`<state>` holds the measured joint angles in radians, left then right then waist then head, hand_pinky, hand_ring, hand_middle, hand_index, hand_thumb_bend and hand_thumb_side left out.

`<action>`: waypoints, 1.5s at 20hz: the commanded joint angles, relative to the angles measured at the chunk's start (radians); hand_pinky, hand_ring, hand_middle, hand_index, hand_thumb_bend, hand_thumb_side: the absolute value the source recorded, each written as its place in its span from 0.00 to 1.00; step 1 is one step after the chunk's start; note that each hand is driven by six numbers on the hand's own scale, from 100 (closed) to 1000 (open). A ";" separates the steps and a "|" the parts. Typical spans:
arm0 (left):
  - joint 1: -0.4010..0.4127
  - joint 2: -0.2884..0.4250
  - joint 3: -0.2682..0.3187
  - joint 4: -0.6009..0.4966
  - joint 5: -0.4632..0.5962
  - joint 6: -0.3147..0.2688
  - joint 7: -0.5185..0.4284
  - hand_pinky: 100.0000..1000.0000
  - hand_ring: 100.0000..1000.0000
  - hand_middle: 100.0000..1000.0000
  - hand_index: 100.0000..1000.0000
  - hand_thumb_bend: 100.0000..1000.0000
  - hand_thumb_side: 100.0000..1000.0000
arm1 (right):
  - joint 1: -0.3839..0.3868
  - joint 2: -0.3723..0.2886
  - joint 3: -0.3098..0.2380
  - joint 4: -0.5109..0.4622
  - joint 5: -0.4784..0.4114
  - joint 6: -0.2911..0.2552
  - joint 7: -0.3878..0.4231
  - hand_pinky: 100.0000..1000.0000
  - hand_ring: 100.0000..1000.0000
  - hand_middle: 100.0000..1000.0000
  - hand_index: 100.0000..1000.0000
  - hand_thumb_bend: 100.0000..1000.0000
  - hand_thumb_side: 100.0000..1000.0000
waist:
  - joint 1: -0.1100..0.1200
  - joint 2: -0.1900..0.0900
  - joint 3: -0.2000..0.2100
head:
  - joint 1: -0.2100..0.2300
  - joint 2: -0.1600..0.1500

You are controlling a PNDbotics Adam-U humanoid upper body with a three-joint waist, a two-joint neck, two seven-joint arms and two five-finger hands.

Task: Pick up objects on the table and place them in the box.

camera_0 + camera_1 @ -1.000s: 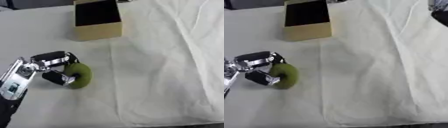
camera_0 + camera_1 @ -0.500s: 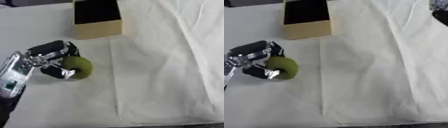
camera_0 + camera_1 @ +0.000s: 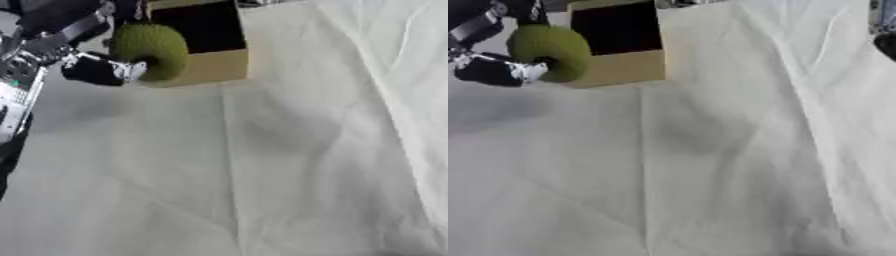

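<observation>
A green ring-shaped object (image 3: 150,50) hangs in the air, held by my left hand (image 3: 87,55), whose fingers and thumb curl round it. It is at the upper left, just in front of the near left corner of the tan cardboard box (image 3: 214,70). The box stands open at the top with a dark inside (image 3: 614,27). My right hand shows only as a dark shape (image 3: 885,42) at the right edge of the right eye view; its fingers cannot be made out.
A creased white cloth (image 3: 289,165) covers the table, with folds running down the right side.
My left hand has lifted the green ring off the cloth and carried it up and toward the box. The camera view has also shifted, so the box looks larger.
</observation>
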<state>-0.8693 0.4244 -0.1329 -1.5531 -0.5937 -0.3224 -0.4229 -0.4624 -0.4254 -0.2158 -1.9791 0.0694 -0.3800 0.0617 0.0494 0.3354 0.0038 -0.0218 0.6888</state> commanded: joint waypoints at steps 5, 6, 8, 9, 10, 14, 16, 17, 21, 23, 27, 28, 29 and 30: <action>-0.135 -0.064 0.089 0.150 -0.160 -0.019 0.148 0.29 0.40 0.38 0.47 0.00 0.00 | -0.030 -0.005 -0.004 -0.021 -0.005 -0.008 0.000 0.88 0.88 0.55 0.76 0.00 0.13 | -0.012 -0.006 -0.014 | 0.034 -0.044; -0.151 -0.071 0.097 0.175 -0.182 -0.026 0.163 0.29 0.40 0.38 0.47 0.00 0.00 | -0.032 -0.004 -0.003 -0.021 -0.006 -0.009 0.002 0.88 0.88 0.55 0.76 0.00 0.13 | -0.013 -0.005 -0.016 | 0.037 -0.047; -0.181 -0.089 0.114 0.227 -0.225 -0.036 0.190 0.29 0.40 0.39 0.47 0.00 0.00 | -0.038 0.000 -0.002 -0.021 -0.008 -0.010 0.003 0.88 0.88 0.55 0.76 0.00 0.13 | -0.015 -0.001 -0.022 | 0.044 -0.054; -0.198 -0.099 0.127 0.253 -0.251 -0.037 0.206 0.30 0.40 0.39 0.47 0.00 0.00 | -0.042 0.002 0.000 -0.021 -0.010 -0.011 0.004 0.88 0.88 0.55 0.76 0.00 0.13 | -0.018 0.001 -0.027 | 0.049 -0.060; -0.213 -0.109 0.141 0.276 -0.281 -0.037 0.225 0.30 0.40 0.39 0.47 0.00 0.00 | -0.046 0.006 0.001 -0.021 -0.012 -0.012 0.005 0.88 0.88 0.55 0.76 0.00 0.13 | -0.020 0.004 -0.031 | 0.055 -0.065; -0.253 -0.151 0.193 0.359 -0.414 -0.030 0.305 0.30 0.40 0.39 0.47 0.00 0.00 | -0.065 0.021 0.007 -0.021 -0.021 -0.015 0.012 0.88 0.88 0.55 0.76 0.00 0.13 | -0.030 0.017 -0.053 | 0.090 -0.088; -0.262 -0.168 0.216 0.396 -0.486 -0.024 0.342 0.30 0.40 0.39 0.47 0.00 0.00 | -0.072 0.027 0.008 -0.021 -0.024 -0.016 0.014 0.88 0.88 0.55 0.76 0.00 0.13 | -0.034 0.024 -0.061 | 0.103 -0.098; -0.266 -0.177 0.230 0.419 -0.522 -0.016 0.357 0.30 0.39 0.39 0.47 0.00 0.00 | -0.076 0.030 0.010 -0.021 -0.026 -0.017 0.016 0.88 0.89 0.55 0.76 0.00 0.13 | -0.036 0.028 -0.066 | 0.110 -0.103; -0.275 -0.195 0.264 0.490 -0.609 0.004 0.401 0.30 0.39 0.39 0.47 0.00 0.00 | -0.086 0.037 0.013 -0.021 -0.032 -0.019 0.023 0.88 0.89 0.55 0.76 0.00 0.14 | -0.039 0.041 -0.079 | 0.121 -0.114; -0.281 -0.199 0.276 0.512 -0.631 0.016 0.422 0.30 0.39 0.39 0.47 0.00 0.00 | -0.090 0.041 0.014 -0.021 -0.034 -0.019 0.027 0.88 0.89 0.54 0.76 0.00 0.14 | -0.040 0.046 -0.083 | 0.123 -0.120; -0.296 -0.212 0.298 0.545 -0.662 0.040 0.466 0.29 0.39 0.39 0.47 0.00 0.00 | -0.102 0.056 0.021 -0.021 -0.043 -0.020 0.037 0.88 0.89 0.54 0.76 0.00 0.15 | -0.045 0.056 -0.101 | 0.141 -0.138; -0.299 -0.215 0.304 0.552 -0.665 0.046 0.480 0.29 0.39 0.39 0.47 0.00 0.00 | -0.104 0.060 0.023 -0.021 -0.045 -0.021 0.041 0.88 0.89 0.54 0.76 0.00 0.15 | -0.045 0.058 -0.107 | 0.147 -0.143; -0.302 -0.217 0.309 0.557 -0.668 0.050 0.497 0.30 0.39 0.39 0.47 0.00 0.00 | -0.106 0.063 0.025 -0.021 -0.048 -0.021 0.044 0.88 0.90 0.54 0.76 0.00 0.15 | -0.046 0.060 -0.113 | 0.152 -0.146; -0.304 -0.219 0.311 0.561 -0.671 0.052 0.513 0.32 0.41 0.41 0.50 0.00 0.01 | -0.107 0.066 0.026 -0.021 -0.050 -0.021 0.047 0.89 0.90 0.54 0.76 0.00 0.15 | -0.046 0.063 -0.118 | 0.156 -0.150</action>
<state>-1.1424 0.1989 0.1671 -0.9833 -1.2583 -0.2748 0.0683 -0.5550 -0.3510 -0.1896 -1.9791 0.0295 -0.3990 0.1021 0.0071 0.4203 -0.1150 0.1264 0.5558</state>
